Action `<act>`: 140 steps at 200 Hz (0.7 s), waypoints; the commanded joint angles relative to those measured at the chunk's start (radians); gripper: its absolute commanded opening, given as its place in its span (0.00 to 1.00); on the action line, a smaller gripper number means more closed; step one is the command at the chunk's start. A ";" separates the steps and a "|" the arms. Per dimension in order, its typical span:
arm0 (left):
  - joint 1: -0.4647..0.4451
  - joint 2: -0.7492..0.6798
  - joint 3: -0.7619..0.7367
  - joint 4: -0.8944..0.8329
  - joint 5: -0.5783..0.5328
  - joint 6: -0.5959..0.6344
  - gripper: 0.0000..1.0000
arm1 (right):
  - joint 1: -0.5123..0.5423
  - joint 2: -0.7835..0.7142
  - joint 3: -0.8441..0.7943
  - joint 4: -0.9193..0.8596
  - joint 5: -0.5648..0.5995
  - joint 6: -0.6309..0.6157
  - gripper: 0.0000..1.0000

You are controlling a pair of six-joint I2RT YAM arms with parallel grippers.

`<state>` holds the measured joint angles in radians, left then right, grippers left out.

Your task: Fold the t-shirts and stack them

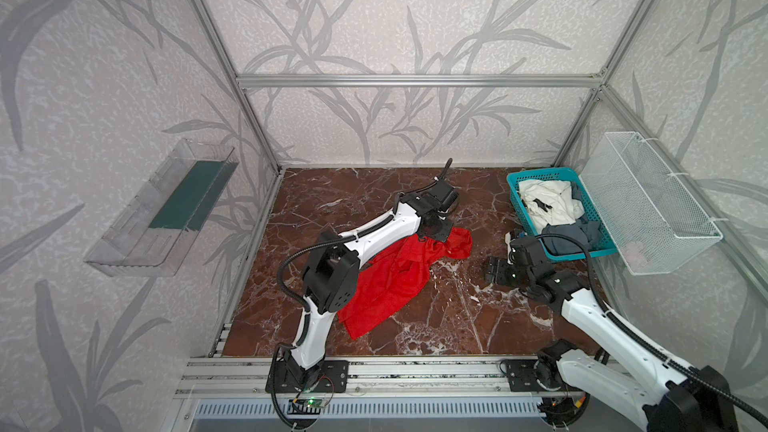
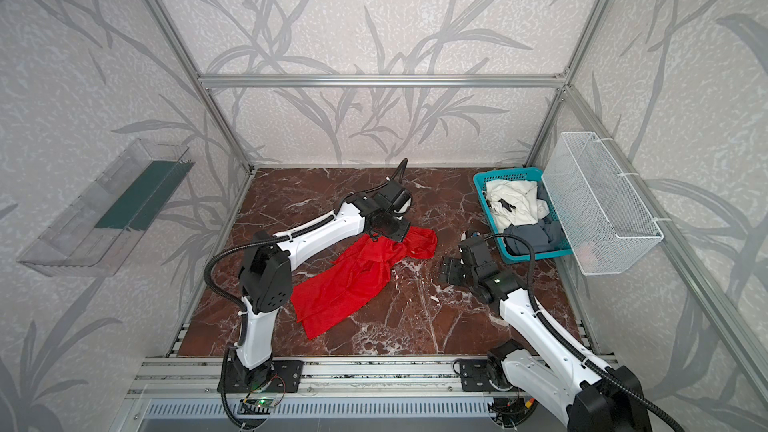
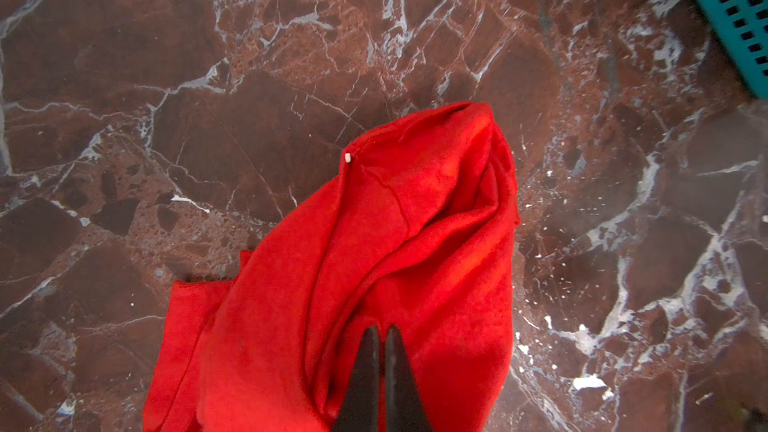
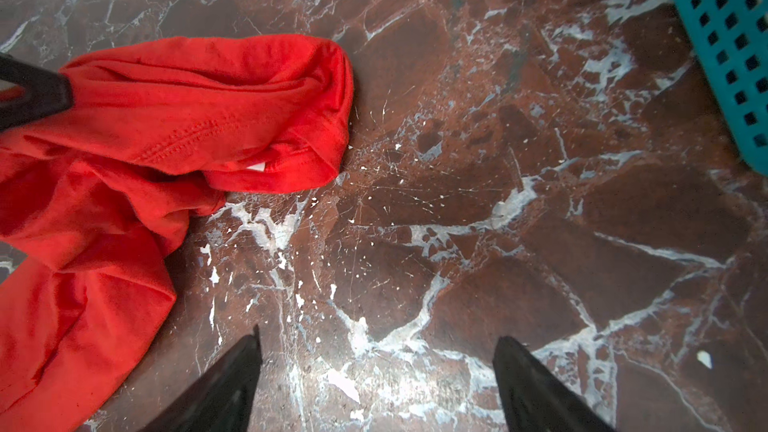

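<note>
Marble tabletop (image 1: 457, 326) is showing under it all: left gripper (image 3: 381, 328) is pinching a fold of the crumpled red tee (image 3: 415, 222) lying mid-table, and right gripper (image 4: 377, 332) is hanging wide nearby. Any pull is risking that thin pinch slipping free.

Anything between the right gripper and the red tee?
Nothing. Only bare marble table separates the open right gripper from the red tee. The right wrist view shows this most clearly.
</note>
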<state>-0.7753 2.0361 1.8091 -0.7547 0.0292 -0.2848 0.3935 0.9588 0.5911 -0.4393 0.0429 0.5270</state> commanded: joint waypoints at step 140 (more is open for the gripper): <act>0.309 -0.415 -0.397 0.071 -0.256 -0.427 0.38 | -0.015 -0.117 0.075 -0.105 -0.042 -0.070 0.88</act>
<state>-0.5724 1.6161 1.7065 -0.7033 -0.0635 -0.5812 0.3798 0.7940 0.6476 -0.5587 0.0505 0.4873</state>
